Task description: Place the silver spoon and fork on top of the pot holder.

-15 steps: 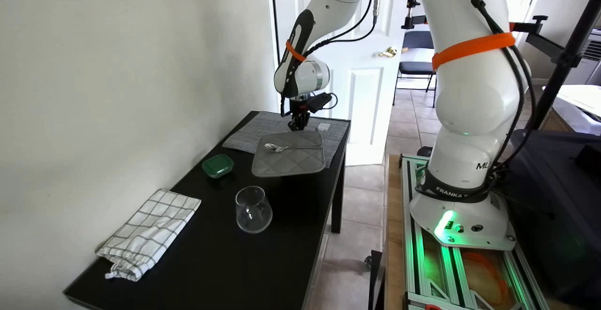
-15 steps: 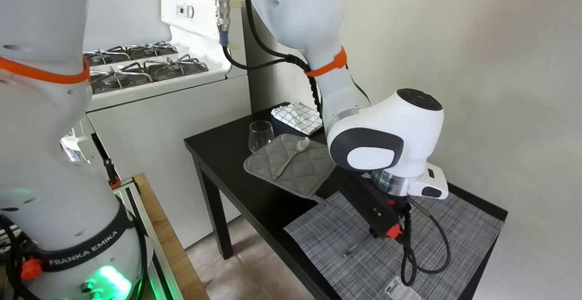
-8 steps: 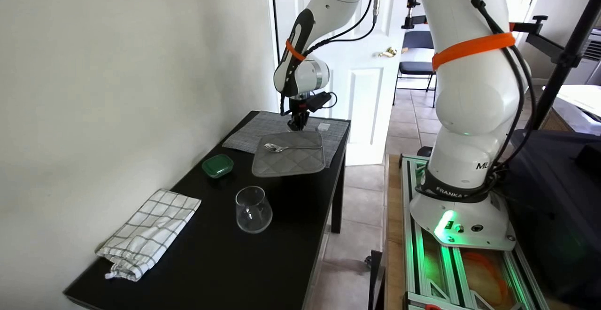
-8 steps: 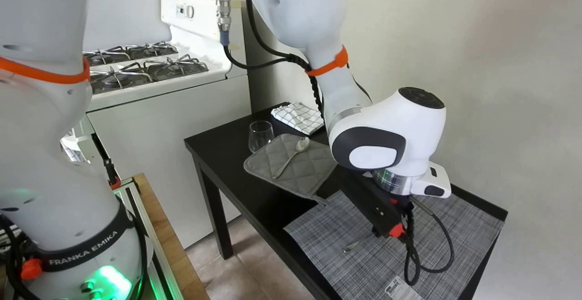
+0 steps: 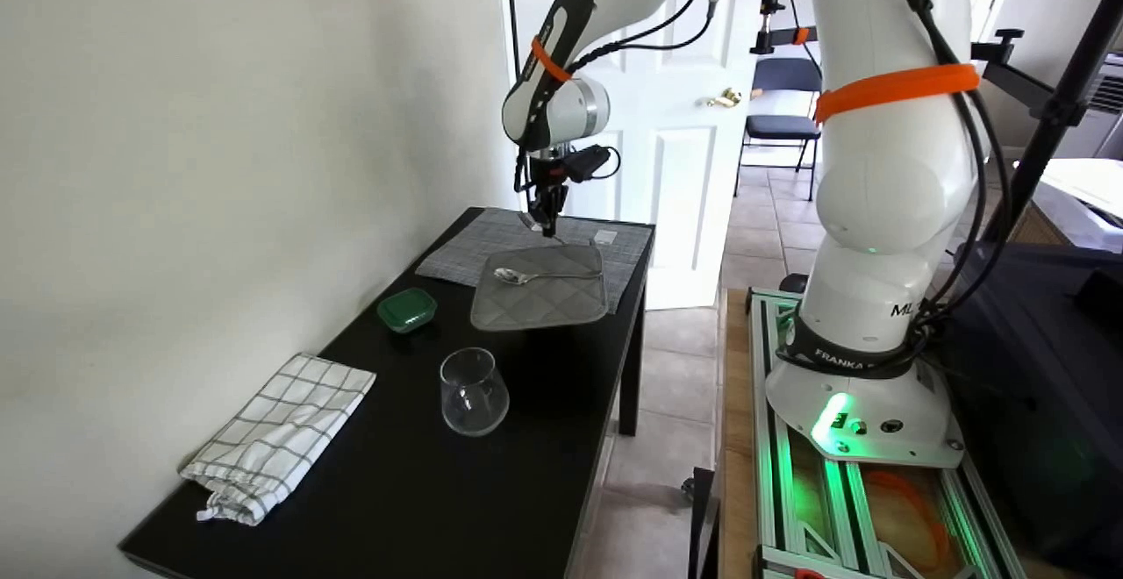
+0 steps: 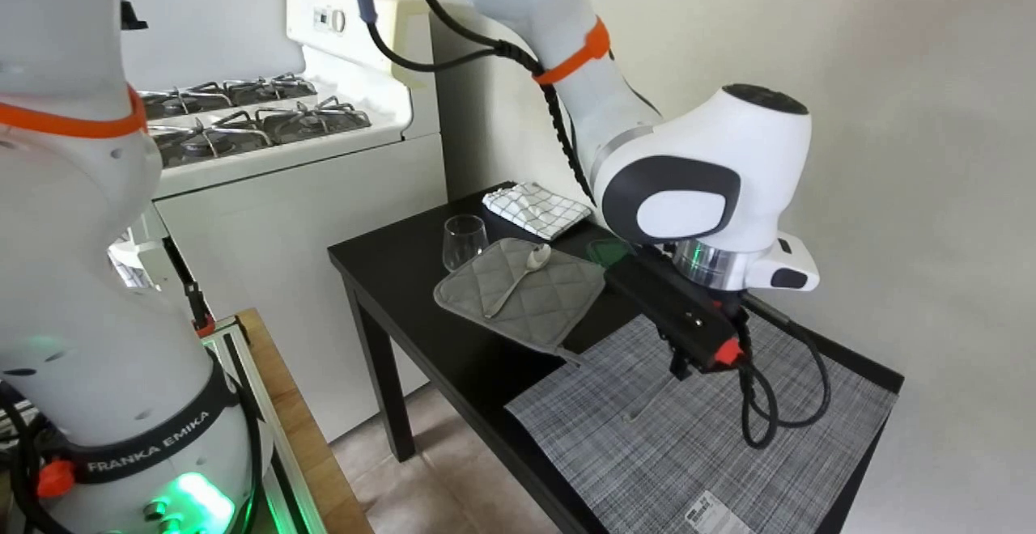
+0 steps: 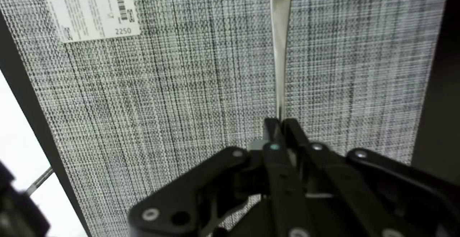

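Pinching the fork (image 7: 280,50) by its thin shaft between the fingertips of the gripper (image 7: 281,121), over a placemat (image 6: 688,453), with the pot holder (image 6: 550,299), bearing the spoon (image 6: 518,281), at ten o'clock from there in an exterior view. Could twist or slip from so narrow a hold; might knock the spoon if brought in low. Plainly pinched in the wrist view, with handle toward twelve o'clock; framed with pot holder and spoon only in both exterior views.
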`<state>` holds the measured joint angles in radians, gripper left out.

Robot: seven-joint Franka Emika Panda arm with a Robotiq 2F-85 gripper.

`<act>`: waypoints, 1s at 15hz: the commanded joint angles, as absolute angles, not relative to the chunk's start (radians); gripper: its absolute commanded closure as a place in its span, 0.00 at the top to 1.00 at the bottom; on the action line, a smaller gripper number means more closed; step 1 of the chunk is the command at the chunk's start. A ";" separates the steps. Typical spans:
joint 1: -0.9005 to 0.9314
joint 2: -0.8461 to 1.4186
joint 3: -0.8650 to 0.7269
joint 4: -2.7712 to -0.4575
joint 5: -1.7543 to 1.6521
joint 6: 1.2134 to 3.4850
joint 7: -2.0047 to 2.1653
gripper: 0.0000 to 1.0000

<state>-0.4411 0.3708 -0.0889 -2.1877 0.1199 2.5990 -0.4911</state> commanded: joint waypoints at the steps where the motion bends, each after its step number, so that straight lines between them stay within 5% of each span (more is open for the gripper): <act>1: -0.405 0.220 -0.089 -2.240 0.120 2.431 -0.504 0.02; 15: -0.240 0.052 -0.105 -2.214 0.127 2.098 -0.525 0.02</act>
